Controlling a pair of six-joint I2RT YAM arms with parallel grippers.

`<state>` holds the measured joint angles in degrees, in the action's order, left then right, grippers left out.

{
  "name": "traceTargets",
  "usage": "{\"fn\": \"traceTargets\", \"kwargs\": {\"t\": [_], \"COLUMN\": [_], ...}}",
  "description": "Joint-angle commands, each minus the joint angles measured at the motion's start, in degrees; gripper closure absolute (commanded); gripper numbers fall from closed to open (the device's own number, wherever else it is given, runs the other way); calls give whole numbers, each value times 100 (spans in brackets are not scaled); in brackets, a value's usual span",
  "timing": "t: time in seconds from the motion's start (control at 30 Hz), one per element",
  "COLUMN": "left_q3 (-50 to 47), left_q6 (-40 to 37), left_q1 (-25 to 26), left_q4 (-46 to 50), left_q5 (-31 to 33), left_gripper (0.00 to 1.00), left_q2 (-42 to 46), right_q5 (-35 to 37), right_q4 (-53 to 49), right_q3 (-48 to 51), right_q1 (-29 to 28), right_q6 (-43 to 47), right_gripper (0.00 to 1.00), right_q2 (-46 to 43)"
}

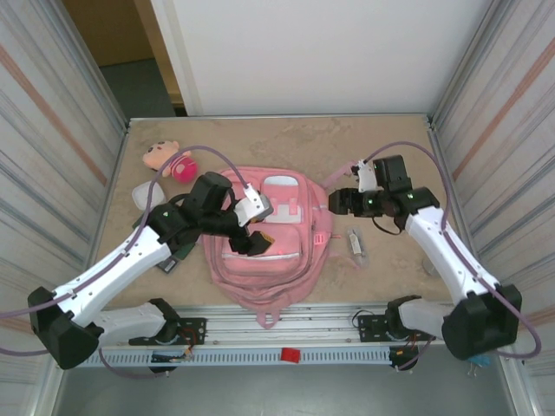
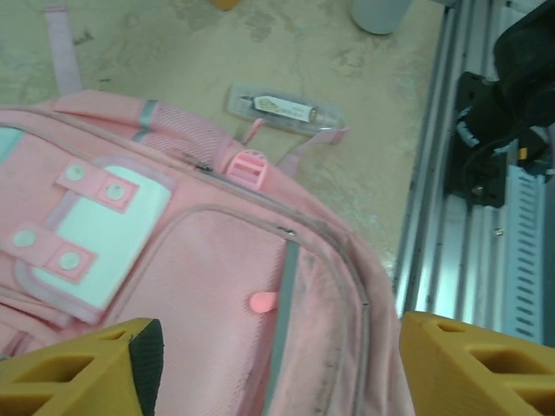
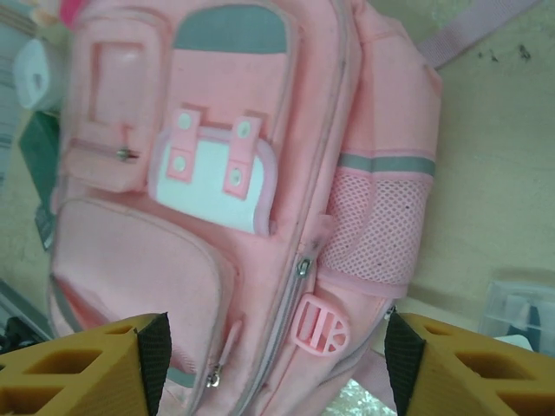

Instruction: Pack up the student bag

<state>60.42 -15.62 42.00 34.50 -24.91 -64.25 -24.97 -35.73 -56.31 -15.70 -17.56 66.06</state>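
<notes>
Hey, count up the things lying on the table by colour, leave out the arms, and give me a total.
Pink: 2, student bag and plush doll
White: 1, roll
Clear: 1, plastic case
Dark green: 1, flat item
Dark: 1, small item
Pale: 1, cup
Total: 7

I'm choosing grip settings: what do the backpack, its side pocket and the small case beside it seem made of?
The student bag looks like soft woven pink fabric, matte, with creases and stitched seams. Its side pocket is open mesh: small holes show. The case seems clear hard plastic, glossy; its contents show through.
</notes>
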Motion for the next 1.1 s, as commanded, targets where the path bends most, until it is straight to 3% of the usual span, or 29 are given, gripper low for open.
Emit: {"fn": "traceTargets", "kwargs": {"t": [0.0, 0.23, 0.37, 0.47, 0.63, 0.73, 0.77, 0.9, 1.0, 1.07], "left_q3": [-264, -906, -1006, -1101, -1182, -1416, -1493, -1466, -1443, -1529], "left_q6": [-704, -1780, -1698, -1646, -1619, -1582, -1547, -1426, -1362, -1321], "left_q1": [62, 1309, 1513, 1513, 1555, 1564, 1559, 1550, 1303, 1010], "left_q4": [143, -42, -379, -747, -1024, -1368, -1542, -1670, -1608, -1678], "left_q5": [377, 1875, 2521, 2689, 2254, 2427, 2571, 2738, 1919, 1191], "left_gripper": [24, 12, 7, 6, 3, 3, 7, 58, 85, 93], "left_q2": [230, -88, -597, -850, -1175, -1267, -1291, -1179, -638, -177], "right_q5": [-140, -249, -260, -277, -324, -419, -475, -692, -1056, -1643], "right_q4": [448, 1016, 1130, 1181, 1321, 1405, 1427, 1503, 1619, 1573], "right_q3": [483, 1350, 1533, 1579, 1639, 1648, 1651, 1626, 1568, 1425], "right_q1": [-18, -311, -413, -436, -458, -459, -459, -457, -384, -234], "right_q6": [-132, 180, 374, 411, 420, 429, 442, 626, 885, 1117], "right_gripper": [34, 35, 35, 35, 34, 34, 34, 33, 30, 27], "right_q2": [-459, -1194, -1337, -1343, -1299, -1267, -1251, -1176, -1025, -709]}}
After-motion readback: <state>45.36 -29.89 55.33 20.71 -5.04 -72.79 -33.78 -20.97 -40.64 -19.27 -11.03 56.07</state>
